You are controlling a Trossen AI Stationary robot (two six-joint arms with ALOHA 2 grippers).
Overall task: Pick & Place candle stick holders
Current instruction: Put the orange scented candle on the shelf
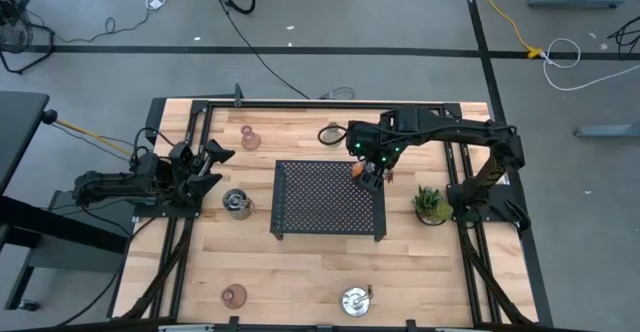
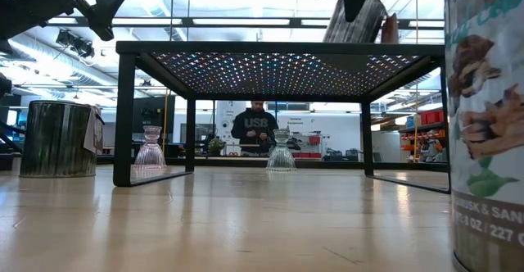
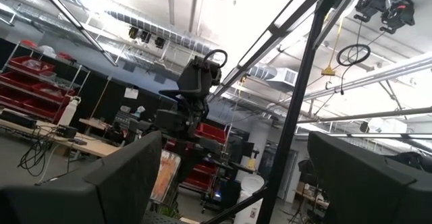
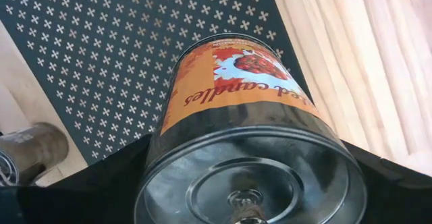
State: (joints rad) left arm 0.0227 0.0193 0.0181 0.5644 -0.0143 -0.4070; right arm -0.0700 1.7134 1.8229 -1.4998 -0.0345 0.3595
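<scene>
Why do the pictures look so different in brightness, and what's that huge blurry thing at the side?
Low view: bright ceiling lights shine through the black perforated tray; the tin at the right edge looms large, its label soft. Left wrist view: washed-out ceiling glare. Right wrist view: the held tin is evenly lit.

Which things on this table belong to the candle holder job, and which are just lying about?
Job: labelled tin, in the right gripper; silver holder by left gripper; front silver holder; back pink glass; front pink glass; olive glass; black tray.
Lying about: potted plant.
</scene>
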